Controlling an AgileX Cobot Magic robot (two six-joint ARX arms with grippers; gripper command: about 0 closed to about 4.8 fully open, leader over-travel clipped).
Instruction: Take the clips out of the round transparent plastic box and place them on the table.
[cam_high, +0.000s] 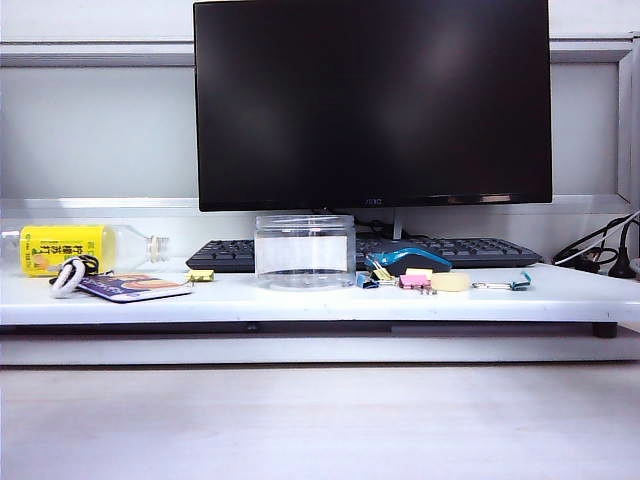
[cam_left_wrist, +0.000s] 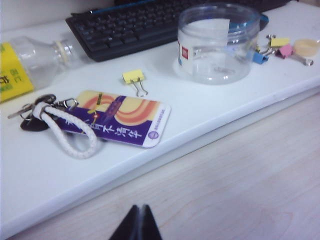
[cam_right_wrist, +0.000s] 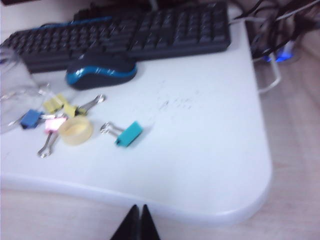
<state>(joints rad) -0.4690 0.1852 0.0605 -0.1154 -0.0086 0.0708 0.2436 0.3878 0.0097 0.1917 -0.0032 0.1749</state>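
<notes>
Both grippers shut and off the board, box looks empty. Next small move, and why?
Probably none beyond staying retracted. The round transparent plastic box shows no clips inside; pale-yellow clips lie on the table, one by the card and others near the mouse. The left gripper and right gripper are shut, empty, over the wood surface in front.
</notes>
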